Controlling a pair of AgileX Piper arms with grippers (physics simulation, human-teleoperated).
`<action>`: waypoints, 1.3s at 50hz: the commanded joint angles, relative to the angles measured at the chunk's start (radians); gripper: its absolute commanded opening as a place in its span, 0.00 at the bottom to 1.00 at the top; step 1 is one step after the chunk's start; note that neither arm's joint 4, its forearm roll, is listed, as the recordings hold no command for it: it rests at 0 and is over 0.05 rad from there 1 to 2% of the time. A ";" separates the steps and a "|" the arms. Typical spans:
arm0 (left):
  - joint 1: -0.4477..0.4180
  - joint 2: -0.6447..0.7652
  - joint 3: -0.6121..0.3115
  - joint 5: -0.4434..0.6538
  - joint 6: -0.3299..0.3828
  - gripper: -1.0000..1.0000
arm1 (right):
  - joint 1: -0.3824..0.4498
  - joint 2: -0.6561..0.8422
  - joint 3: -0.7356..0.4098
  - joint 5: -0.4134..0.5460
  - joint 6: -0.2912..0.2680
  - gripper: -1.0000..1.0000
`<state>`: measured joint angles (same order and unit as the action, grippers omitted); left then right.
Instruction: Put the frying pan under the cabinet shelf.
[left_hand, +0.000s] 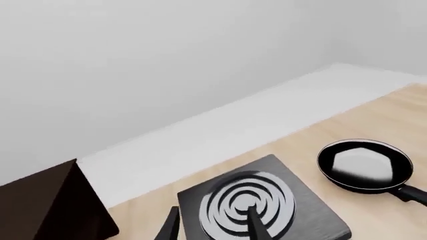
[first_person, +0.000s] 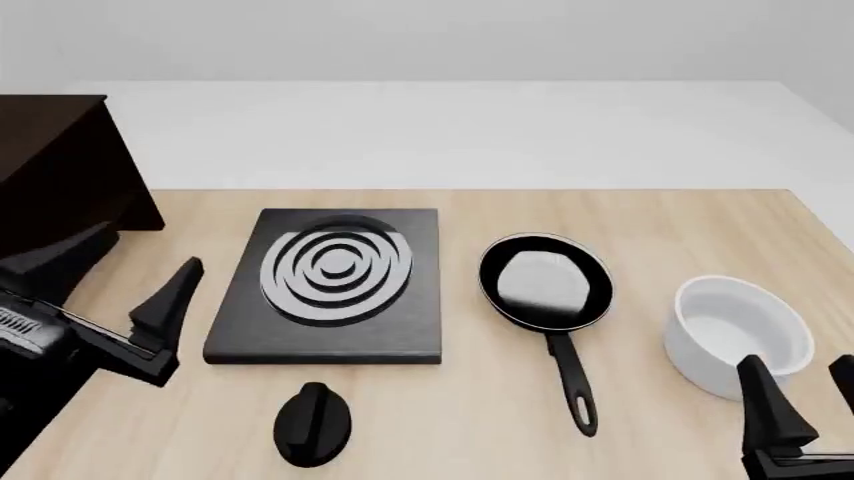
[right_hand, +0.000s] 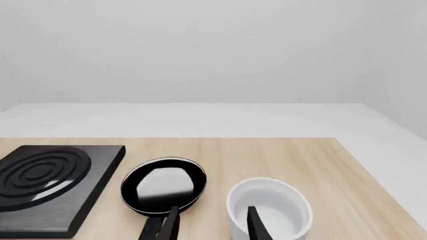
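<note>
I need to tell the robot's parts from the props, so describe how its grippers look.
Both are matte black. The left gripper has two tapering, wedge-shaped fingers on a black bar, with a grey ribbed patch on the body behind. The right gripper shows the same pointed black fingers. No cables or lettering are visible.

A light wooden table (first_person: 694, 215) filled the lower part of the front view. On it, from left to right, sat the dark cabinet shelf (first_person: 60, 165) at the upper left edge, a black square stove plate (first_person: 334, 285) with silver rings, the frying pan (first_person: 545, 283) at centre, and a white bowl (first_person: 741, 335) at lower right. A small black knob (first_person: 314, 423) lay at the bottom, below the stove plate.
</note>
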<state>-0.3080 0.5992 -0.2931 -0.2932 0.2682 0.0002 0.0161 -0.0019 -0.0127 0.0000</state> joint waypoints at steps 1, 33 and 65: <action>-0.116 0.194 -0.076 -0.105 0.118 1.00 | 0.000 0.000 0.000 0.000 0.000 1.00; -0.387 0.482 -0.112 -0.340 0.528 1.00 | 0.000 0.000 0.000 0.000 0.000 1.00; -0.540 0.786 -0.162 -0.500 0.740 1.00 | 0.000 0.000 0.000 0.000 0.000 1.00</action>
<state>-0.8004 1.3033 -0.4372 -0.7541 0.9465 0.0003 0.0161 -0.0019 -0.0127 0.0000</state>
